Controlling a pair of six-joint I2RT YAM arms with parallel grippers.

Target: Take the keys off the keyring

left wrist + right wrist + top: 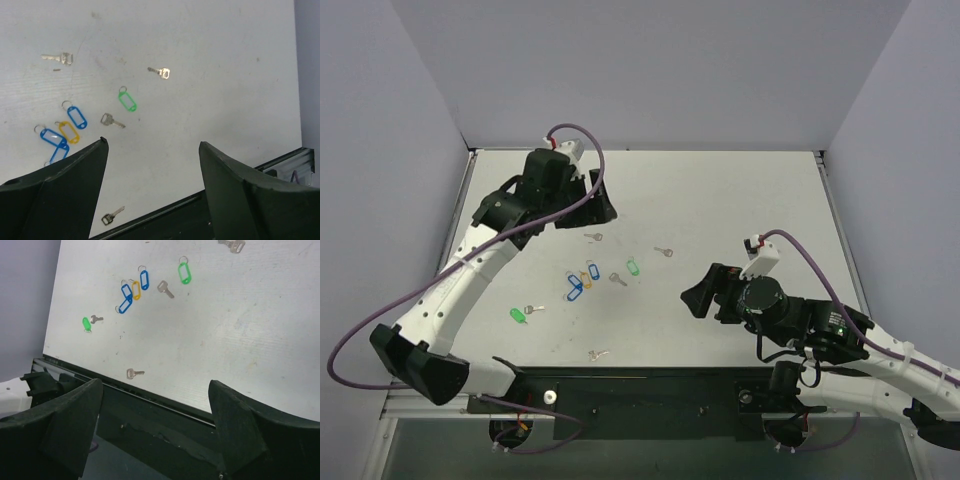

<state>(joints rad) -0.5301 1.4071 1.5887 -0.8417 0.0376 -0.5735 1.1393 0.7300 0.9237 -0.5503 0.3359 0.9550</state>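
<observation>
Top external, left tool aloft, right tool spread

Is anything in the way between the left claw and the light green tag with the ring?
Nothing visible is in the way. The left gripper hangs open, and the light-green tag lies ahead of it in the open. A loose silver key lies close beside the tag, not touching it and off to one side of the path.

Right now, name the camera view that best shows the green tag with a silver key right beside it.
Right wrist: the green tag and its neighbouring silver key show largest there, unblocked. Top external shows the pair smaller. Left wrist misses this tag; only the other green tag appears.
</observation>
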